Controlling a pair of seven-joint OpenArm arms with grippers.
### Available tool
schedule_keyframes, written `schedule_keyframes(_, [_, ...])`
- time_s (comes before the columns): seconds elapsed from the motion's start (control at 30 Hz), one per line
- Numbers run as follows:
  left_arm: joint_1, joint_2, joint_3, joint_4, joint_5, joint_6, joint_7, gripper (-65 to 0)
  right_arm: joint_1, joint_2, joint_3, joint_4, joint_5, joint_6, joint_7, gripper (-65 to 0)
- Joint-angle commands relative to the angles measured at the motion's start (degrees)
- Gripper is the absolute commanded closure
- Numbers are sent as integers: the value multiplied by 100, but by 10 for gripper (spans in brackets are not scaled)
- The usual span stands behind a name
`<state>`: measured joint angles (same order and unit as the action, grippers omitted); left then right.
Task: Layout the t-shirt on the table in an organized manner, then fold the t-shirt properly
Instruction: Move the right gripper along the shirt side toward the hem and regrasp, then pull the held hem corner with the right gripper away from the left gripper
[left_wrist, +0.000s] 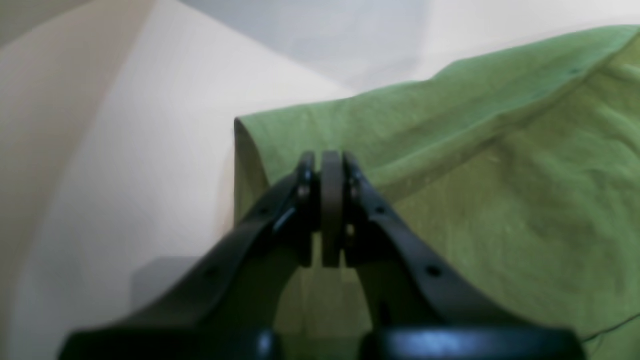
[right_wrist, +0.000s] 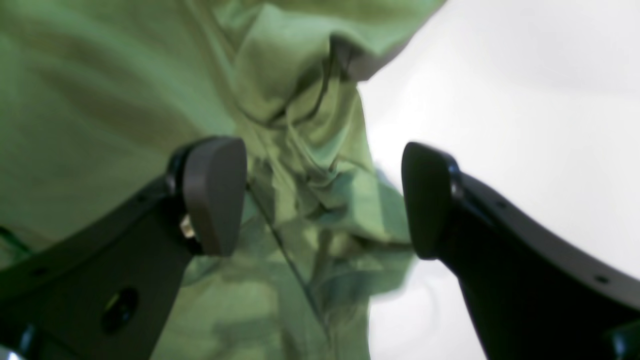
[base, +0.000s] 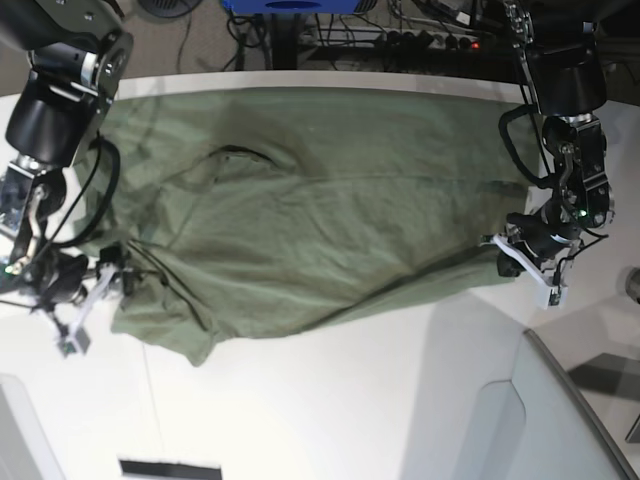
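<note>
Both wrist views blurred. T-shirt (right_wrist: 125, 90) cut off by frame edges; left end effector (left_wrist: 332, 165) hides the fabric pinched between its pads.

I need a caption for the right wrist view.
Open right gripper above the crumpled t-shirt on the table.

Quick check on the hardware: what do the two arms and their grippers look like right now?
Both arms are black, with thick cylindrical links and loose black cables. The left gripper has curved black fingers with screw holes and flat grey pads. The right gripper matches, with rounded grey pads. White brackets sit at both wrists.
</note>
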<state>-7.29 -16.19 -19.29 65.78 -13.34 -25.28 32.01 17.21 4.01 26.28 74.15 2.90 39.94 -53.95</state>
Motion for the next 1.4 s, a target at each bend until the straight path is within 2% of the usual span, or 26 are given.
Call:
schedule_keyframes(0.0, [-137,-100,-18,90,-50,9,-120,0,375,43,137,238,66,6,-191,-459])
schedule_keyframes(0.13, [-146,-100,26,90,-50,9,-120,0,1140,-19,427,-17,66,6,-1018,-459])
schedule_keyframes(0.2, [-155,-91,26,90,-50,9,-120,0,1483,-19,453,-457,66,-324,-1044,-459])
schedule_keyframes(0.27, [-155,-91,26,90,-50,9,-120,0,1773,-10,453,-1134,66,-913,-772,-459])
schedule_keyframes(0.33, [-155,-83,34,90,-50,9,-120,0,1993,8,462,-1828,75,-1344,-332,-459])
schedule_keyframes(0.47, [-137,-91,8,90,-50,9,-120,0,2257,25,479,-2918,75,-1854,362,-459])
schedule_keyframes(0.53, [-128,-91,-18,90,-50,9,-120,0,2283,17,770,-3191,75,-2205,661,-459])
schedule_keyframes(0.67, [-102,-100,-18,90,-50,9,-128,0,2336,17,998,-3463,75,-2601,1048,-453])
schedule_keyframes(0.77, [-93,-91,-18,90,-50,9,-128,0,2336,25,998,-3622,75,-2926,1162,-366])
schedule_keyframes(0.87, [-93,-83,-10,90,-50,9,-128,0,2336,25,998,-3736,66,-3041,1224,-278])
schedule_keyframes(0.93, [-93,-83,8,90,-50,9,-128,0,2318,25,998,-3745,66,-3120,1224,-261])
schedule_keyframes(1.1, [-102,-83,8,90,-50,9,-128,0,2266,25,998,-3745,66,-3260,1224,-276])
schedule_keyframes(1.23, [-93,-91,-1,90,-50,9,-128,0,2230,25,998,-3745,58,-3260,1233,-350])
schedule_keyframes(1.37, [-93,-91,-1,90,-50,9,-128,0,2160,25,998,-3745,58,-3260,1233,-359])
